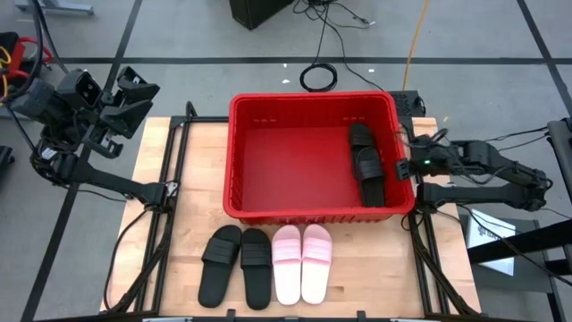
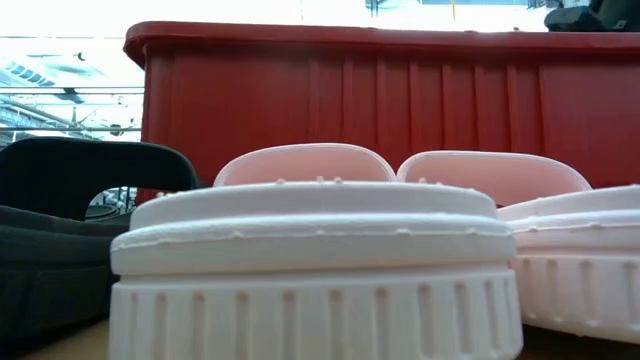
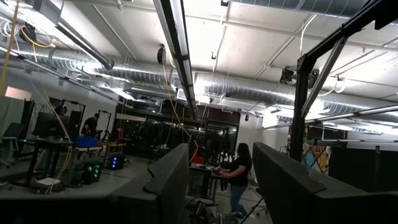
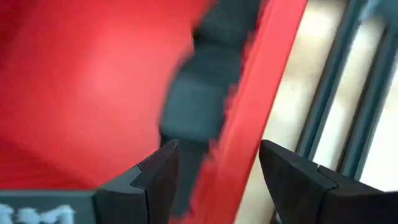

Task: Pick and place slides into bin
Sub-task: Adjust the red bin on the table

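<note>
The red bin stands at the table's far middle. Two black slides lie on its floor along its right wall. Two more black slides and two pale pink slides lie side by side on their soles on the table in front of the bin. The pink pair fills the low view. My right gripper is open and empty over the bin's right rim. My left gripper is open and empty, raised off the table's far left corner.
Black frame rails run along both sides of the wooden table. Cables lie on the floor beyond the bin. The left wrist view shows only the room, with a person standing far off.
</note>
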Controlling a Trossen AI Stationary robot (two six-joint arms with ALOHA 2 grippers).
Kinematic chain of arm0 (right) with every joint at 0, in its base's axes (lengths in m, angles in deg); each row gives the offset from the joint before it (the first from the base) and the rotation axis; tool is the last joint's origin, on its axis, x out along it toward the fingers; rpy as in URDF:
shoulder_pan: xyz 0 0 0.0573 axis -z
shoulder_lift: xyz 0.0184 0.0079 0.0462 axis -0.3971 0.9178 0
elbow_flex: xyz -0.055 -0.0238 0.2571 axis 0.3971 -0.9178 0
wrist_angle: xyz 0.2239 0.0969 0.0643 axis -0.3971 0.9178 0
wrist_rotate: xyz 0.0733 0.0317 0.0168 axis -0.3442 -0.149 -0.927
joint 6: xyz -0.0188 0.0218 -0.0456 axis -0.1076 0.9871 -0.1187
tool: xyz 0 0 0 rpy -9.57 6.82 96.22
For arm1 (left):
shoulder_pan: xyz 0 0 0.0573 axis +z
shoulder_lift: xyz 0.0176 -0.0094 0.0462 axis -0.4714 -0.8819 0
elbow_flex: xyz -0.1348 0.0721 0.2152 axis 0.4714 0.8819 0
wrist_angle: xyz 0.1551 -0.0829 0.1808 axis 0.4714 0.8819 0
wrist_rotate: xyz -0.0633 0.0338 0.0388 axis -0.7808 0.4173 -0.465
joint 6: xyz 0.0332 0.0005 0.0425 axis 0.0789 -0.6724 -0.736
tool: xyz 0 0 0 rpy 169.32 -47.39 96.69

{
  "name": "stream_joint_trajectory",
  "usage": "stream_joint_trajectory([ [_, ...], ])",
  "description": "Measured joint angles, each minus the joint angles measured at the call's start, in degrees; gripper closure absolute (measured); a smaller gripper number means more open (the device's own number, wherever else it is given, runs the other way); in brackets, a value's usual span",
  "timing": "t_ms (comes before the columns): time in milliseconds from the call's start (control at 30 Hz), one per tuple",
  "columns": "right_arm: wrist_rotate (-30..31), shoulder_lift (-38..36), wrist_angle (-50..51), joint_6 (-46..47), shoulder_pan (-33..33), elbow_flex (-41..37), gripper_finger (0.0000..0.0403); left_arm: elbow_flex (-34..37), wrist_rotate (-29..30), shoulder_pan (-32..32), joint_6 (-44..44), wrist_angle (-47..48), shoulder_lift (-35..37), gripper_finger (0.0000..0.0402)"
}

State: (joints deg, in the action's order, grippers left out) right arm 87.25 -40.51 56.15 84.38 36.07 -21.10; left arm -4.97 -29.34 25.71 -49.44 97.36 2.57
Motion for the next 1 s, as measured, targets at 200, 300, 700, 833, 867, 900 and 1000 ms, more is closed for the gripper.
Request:
stream_joint_trajectory([
  [200, 0.68, -0.48, -1.65, 3.77, 0.00, -1.39, 0.0193, 0.00, -0.02, -0.02, 0.22, 0.24, -0.02, 0.0215],
  [300, -0.77, -0.26, -5.34, 3.58, 0.03, -3.31, 0.0193, 0.00, -0.02, 0.00, 0.24, 0.49, 0.00, 0.0215],
  [700, -4.77, 0.97, -21.42, 4.04, -0.03, -9.81, 0.0193, 0.00, -0.02, 0.00, -0.03, 0.52, -0.02, 0.0215],
  [833, -3.90, 0.90, -19.62, 4.07, -0.03, -9.81, 0.0193, 0.00, -0.02, 0.00, 0.32, 0.54, 0.00, 0.0215],
  [867, -3.81, 0.66, -19.32, 4.05, -0.03, -9.81, 0.0193, 0.00, -0.02, 0.00, 0.39, 0.54, 0.00, 0.0215],
  [900, -3.79, 0.33, -19.16, 4.01, -0.03, -9.81, 0.0193, 0.00, -0.02, -0.01, 0.39, 0.56, -0.01, 0.0215],
  [1000, -3.73, -1.09, -19.27, 4.03, -0.03, -9.81, 0.0193, -0.01, -0.02, -0.01, 0.41, 0.56, 0.00, 0.0215],
])
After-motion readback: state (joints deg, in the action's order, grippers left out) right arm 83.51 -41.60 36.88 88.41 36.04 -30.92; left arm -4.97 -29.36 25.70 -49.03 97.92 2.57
